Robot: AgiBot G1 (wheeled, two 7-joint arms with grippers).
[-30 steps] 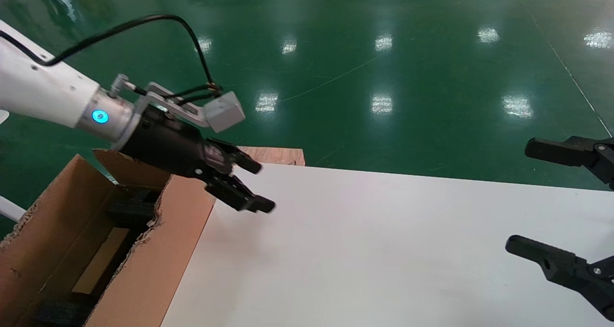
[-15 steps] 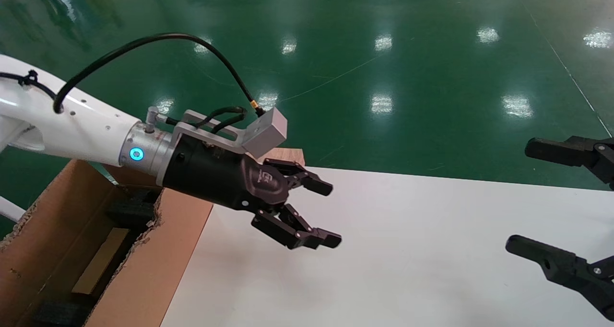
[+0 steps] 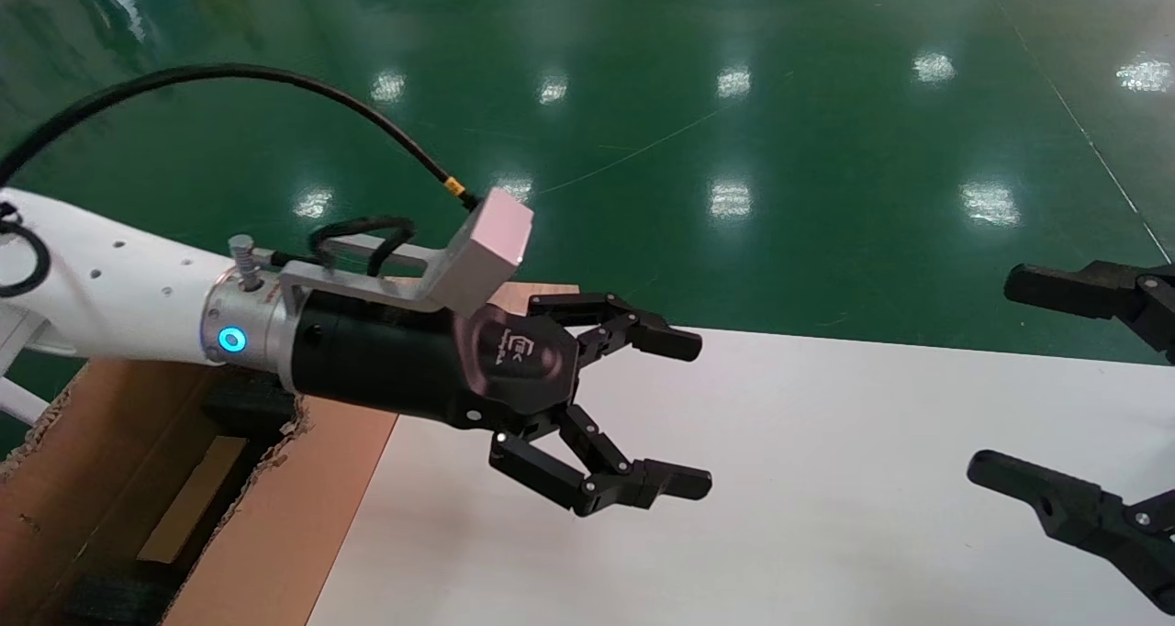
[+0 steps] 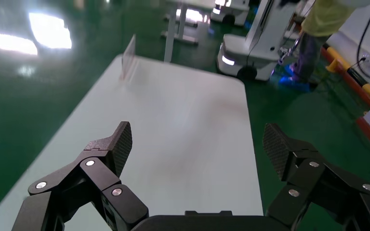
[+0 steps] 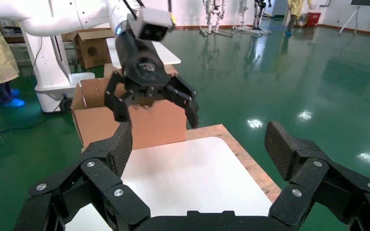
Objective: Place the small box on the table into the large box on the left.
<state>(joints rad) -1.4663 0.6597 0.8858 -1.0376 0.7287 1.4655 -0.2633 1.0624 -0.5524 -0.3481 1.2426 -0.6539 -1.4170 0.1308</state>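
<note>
Counting 2 grippers: the left gripper [image 3: 684,415] hovers spread and empty above the table [image 3: 780,479], right gripper [image 3: 996,378] parked agape far right; 1 large box [image 3: 275,516] (left) holds the small box [image 3: 193,499].

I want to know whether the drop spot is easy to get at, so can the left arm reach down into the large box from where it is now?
Probably yes. The left pincer hangs open and empty over the table, right beside the large box, whose top is open with nothing covering it.

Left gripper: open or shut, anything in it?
Open and empty: the black left gripper hangs over the white table, fingers spread with nothing between them.
</note>
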